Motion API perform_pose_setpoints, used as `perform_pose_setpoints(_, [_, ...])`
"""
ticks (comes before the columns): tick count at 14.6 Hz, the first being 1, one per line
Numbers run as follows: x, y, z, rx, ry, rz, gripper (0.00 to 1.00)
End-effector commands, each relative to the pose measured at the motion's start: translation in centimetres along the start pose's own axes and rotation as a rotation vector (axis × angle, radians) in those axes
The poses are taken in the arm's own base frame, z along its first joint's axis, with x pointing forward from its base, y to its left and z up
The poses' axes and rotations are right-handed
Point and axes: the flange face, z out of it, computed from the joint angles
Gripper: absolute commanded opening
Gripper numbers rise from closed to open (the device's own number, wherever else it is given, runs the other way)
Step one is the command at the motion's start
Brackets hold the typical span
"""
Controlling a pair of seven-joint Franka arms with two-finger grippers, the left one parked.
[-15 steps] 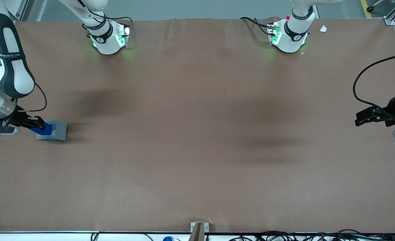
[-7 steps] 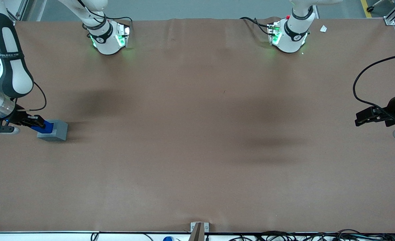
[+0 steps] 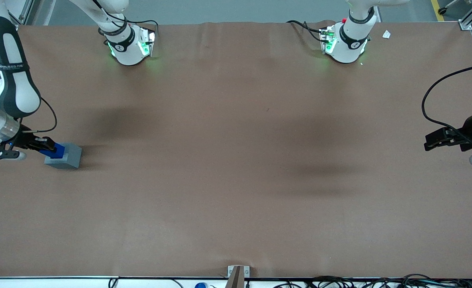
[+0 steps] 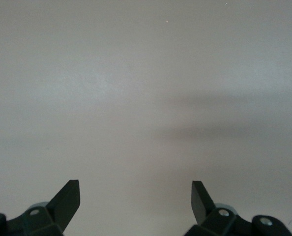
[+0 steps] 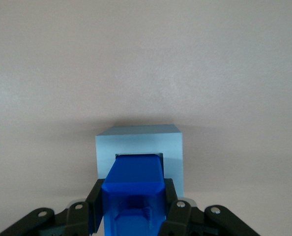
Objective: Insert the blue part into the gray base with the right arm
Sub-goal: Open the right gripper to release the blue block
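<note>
At the working arm's end of the table, the blue part (image 5: 133, 189) sits w/ its leading end in the square socket of the gray base (image 5: 139, 147), long axis lined up w/ the opening. Gripper (image 3: 46, 146) clamps the part from both sides, right above the base. Next move, I judge: open the gripper and let go of the part.
</note>
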Motion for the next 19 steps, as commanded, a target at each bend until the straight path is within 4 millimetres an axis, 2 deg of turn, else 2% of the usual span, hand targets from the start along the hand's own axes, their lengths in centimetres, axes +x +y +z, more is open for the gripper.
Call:
perform_pose_setpoints(1, [0.0, -0.1, 0.7, 0.015, -0.005, -0.009, 0.16])
perform_pose_setpoints(4, [0.1, -0.1, 0.6, 0.01, 0.005, -0.009, 0.16])
perform_pose_setpoints(5, [0.2, -0.1, 0.5, 0.01, 0.006, -0.01, 0.26])
perform_pose_setpoints(8, [0.6, 0.0, -0.2, 0.008, 0.013, -0.006, 0.77])
perform_pose_setpoints(11, [1.9, -0.5, -3.0, 0.007, 0.019, -0.029, 1.0])
perform_pose_setpoints(13, [2.5, -1.1, -5.9, 0.009, 0.024, -0.044, 1.0])
perform_pose_setpoints(17, [1.8, -4.5, -11.9, 0.019, 0.039, -0.071, 1.0])
perform_pose_setpoints(19, [1.5, -7.1, -14.2, 0.027, 0.045, -0.065, 1.0])
